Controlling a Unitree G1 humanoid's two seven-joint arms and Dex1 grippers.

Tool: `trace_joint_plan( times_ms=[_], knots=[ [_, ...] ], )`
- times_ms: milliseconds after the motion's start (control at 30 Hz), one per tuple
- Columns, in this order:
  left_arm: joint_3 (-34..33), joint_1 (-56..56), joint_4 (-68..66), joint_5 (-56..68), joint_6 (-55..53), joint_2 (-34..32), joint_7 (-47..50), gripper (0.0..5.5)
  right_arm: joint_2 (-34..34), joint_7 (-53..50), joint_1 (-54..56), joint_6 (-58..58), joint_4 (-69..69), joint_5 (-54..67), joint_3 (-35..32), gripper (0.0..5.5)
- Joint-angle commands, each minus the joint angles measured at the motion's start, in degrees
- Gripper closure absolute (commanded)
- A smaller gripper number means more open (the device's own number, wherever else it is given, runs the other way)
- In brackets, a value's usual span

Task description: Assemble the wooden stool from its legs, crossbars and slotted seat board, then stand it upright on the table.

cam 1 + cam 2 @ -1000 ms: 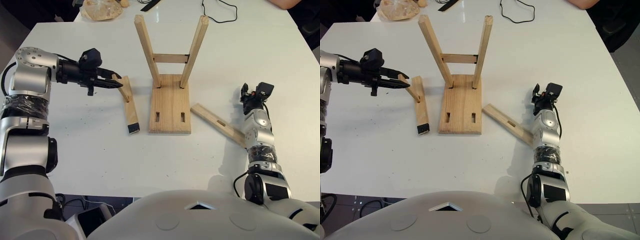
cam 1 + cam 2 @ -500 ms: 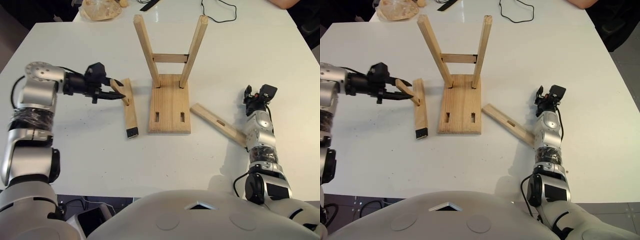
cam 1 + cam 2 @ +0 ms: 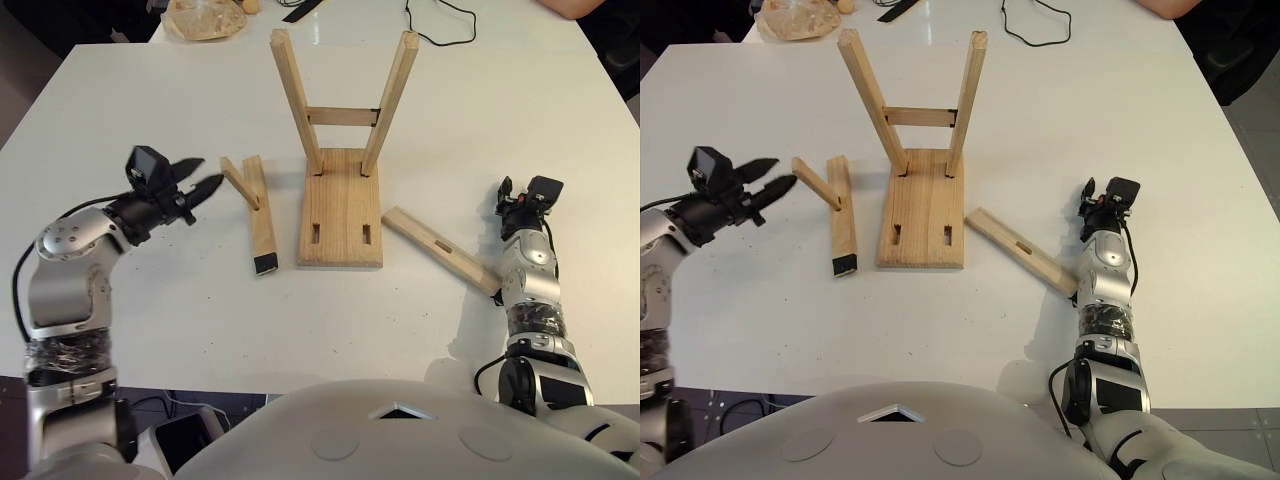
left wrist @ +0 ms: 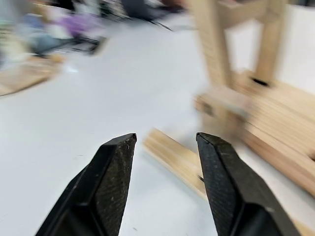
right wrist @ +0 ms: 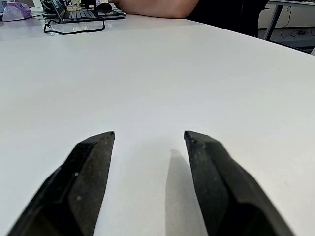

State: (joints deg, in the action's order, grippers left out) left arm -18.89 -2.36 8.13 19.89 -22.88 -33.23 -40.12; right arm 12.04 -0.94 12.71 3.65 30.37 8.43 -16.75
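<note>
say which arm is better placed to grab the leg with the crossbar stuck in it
Left. The left gripper is open, pointing at the crossbar of that leg from close by. The right gripper lies beyond the seat board, nearer the other loose leg.

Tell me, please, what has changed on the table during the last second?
The left pincer pulled back from the crossbar stub on the loose leg toward the robot's left; it is open and empty. The right pincer, also open, drifted slightly to the right. The seat board and the other loose leg stayed put.
</note>
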Motion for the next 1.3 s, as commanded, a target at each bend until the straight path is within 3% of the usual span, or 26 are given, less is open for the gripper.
trace_joint_plan(
  times_ms=[33,133,300,767,1067,1300],
  knots=[
    [-9.3,-9.2,9.9,-2.2,-1.5,22.1,38.6,3.23,2.1,2.8,-0.3,-2.4,2.5,-5.0,5.3,2.90],
    [-6.5,-11.5,13.8,-2.4,-2.1,27.1,44.7,3.23,2.5,3.3,2.3,-2.9,6.3,-5.9,6.5,2.90],
    [2.3,-11.7,20.4,-1.7,-5.4,31.2,46.2,3.23,2.2,2.2,5.5,-3.6,10.8,-5.7,6.4,2.90],
    [4.6,-7.2,13.4,1.5,-16.4,30.5,44.1,3.23,1.3,-0.3,3.6,3.2,13.0,-8.3,8.5,2.90],
    [6.7,-11.1,20.6,-12.7,-2.9,26.5,49.7,3.23,1.3,-0.3,3.0,4.2,13.7,-8.3,8.0,2.90],
    [9.8,-7.6,14.1,-6.7,-6.2,31.3,44.7,3.23,1.0,-0.6,3.3,4.9,15.2,-8.5,8.2,2.90]
  ],
)
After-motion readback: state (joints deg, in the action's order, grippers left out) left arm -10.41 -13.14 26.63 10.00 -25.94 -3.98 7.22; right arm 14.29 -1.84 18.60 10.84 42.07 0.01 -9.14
